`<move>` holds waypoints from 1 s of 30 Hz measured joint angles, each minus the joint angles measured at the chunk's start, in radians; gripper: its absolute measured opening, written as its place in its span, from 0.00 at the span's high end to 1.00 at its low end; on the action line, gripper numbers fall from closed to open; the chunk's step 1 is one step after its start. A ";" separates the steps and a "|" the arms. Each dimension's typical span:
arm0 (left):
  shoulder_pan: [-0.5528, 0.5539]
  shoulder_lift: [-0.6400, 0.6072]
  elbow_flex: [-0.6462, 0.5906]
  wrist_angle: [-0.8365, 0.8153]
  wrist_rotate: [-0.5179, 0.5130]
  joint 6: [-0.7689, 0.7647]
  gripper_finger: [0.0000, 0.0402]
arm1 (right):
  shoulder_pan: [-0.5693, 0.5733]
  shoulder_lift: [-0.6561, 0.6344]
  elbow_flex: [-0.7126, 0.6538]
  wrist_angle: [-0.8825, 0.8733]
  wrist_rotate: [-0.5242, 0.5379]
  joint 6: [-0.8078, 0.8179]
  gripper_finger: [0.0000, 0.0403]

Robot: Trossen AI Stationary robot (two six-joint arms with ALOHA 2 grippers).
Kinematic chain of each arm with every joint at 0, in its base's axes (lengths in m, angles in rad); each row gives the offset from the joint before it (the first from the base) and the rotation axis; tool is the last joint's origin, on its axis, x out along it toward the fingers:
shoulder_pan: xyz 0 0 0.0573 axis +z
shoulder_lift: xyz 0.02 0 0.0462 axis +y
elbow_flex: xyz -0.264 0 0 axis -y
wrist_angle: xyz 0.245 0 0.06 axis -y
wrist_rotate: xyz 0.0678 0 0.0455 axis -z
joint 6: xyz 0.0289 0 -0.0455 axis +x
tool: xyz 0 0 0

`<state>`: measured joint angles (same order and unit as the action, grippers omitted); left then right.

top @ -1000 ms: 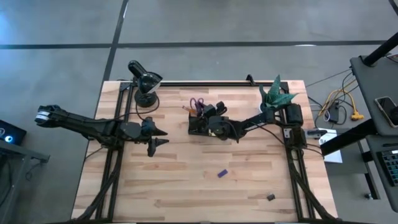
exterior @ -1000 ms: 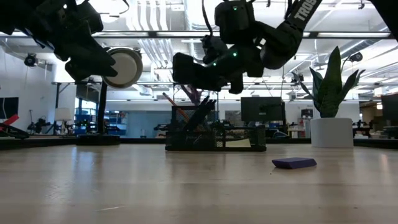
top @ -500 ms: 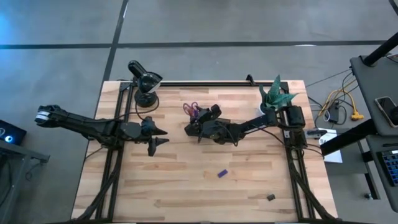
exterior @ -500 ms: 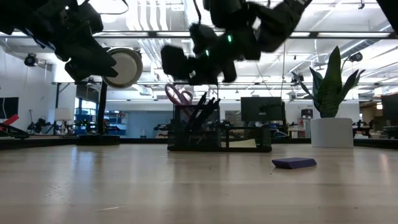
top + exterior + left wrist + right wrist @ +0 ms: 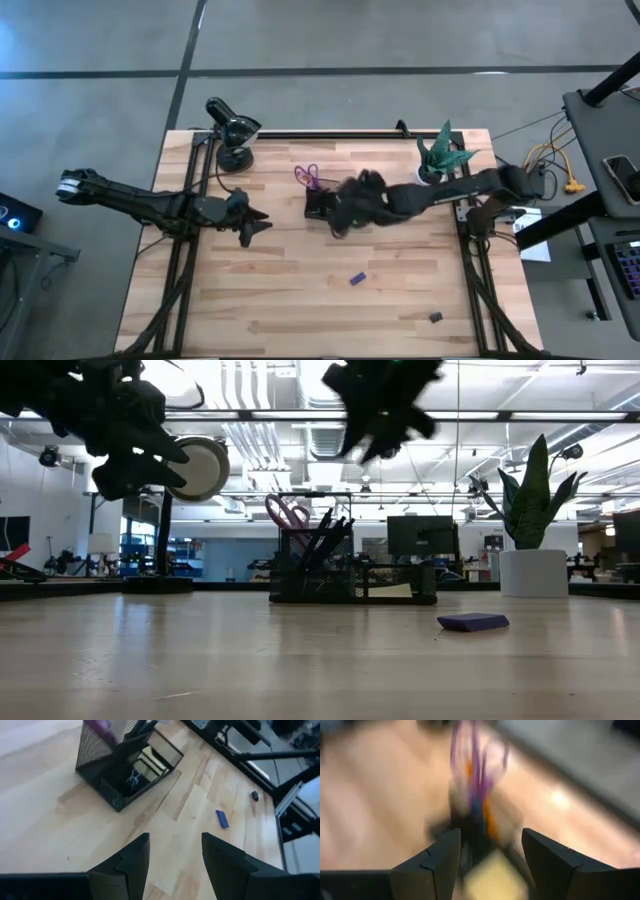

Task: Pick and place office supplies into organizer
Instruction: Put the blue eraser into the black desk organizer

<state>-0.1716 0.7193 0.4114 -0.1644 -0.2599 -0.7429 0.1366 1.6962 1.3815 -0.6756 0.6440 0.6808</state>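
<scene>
Black wire mesh is forming the organizer (image 5: 322, 203), a boxy rack standing toward the far middle of the desk (image 5: 300, 300). Purple-handled scissors (image 5: 288, 514) are already standing upright in its tall cup among thin pens, and a yellow sticky pad (image 5: 150, 764) is lying in a low compartment. I am holding my right gripper (image 5: 487, 851) above the organizer with its fingers spread wide and nothing between them. My left gripper (image 5: 172, 851) is waiting over the left of the desk, also spread and empty. Two things are still lying loose on the pale wood planks: a small flat purple block (image 5: 357, 279) near the middle and a tiny black clip (image 5: 436, 317) at the near right.
</scene>
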 joint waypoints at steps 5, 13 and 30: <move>0.000 0.001 -0.012 -0.001 0.004 -0.064 0.60 | 0.107 -0.013 -0.038 -0.238 -0.274 0.067 0.50; -0.001 0.045 -0.013 0.009 0.006 -0.115 0.60 | 0.380 0.066 -0.106 -0.215 -0.263 -0.114 0.50; -0.038 0.272 -0.013 0.517 0.164 -0.167 0.60 | 0.323 0.260 -0.091 -0.047 -0.484 -0.541 0.50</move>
<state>-0.2093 0.9909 0.3988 0.3524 -0.0956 -0.9100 0.4596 1.9557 1.2907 -0.7224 0.1603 0.1396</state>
